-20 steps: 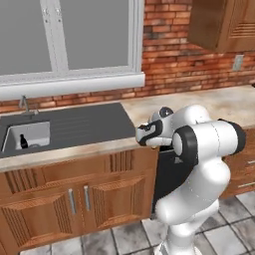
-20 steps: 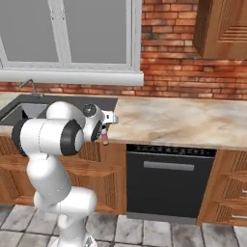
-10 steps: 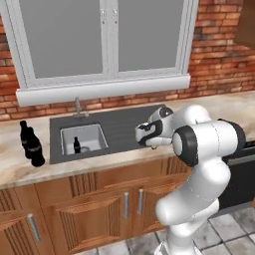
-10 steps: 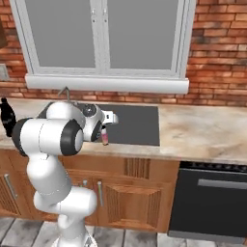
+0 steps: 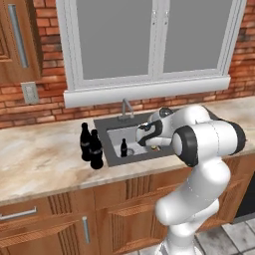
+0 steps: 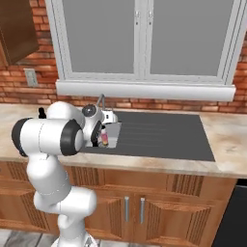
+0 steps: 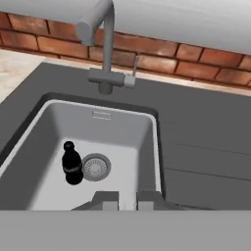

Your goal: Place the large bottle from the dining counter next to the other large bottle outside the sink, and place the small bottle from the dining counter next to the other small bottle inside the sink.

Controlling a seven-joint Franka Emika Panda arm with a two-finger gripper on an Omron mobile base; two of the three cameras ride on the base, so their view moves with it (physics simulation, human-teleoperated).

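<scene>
- The sink [image 7: 206, 142] has a lighter basin in a dark plate. One small dark bottle [image 7: 72, 164] stands upright in the basin, just beside the round drain [image 7: 95, 166].
- In my left base view that bottle [image 5: 123, 148] is near the basin's middle, below the tap [image 5: 125, 107].
- On the table [image 5: 40, 159], just left of the sink, a black bottle [image 5: 85, 141] and a second black bottle [image 5: 95, 150] stand upright, close side by side.
- I cannot read a label on any bottle.
- The arm [image 5: 204, 142] is folded, with the hand reaching out over the basin and aimed forward and down toward the tap.
- The jaws are pressed together, pinching the small pink-and-yellow bottle [image 6: 104, 139], which hangs above the basin's right part.
</scene>
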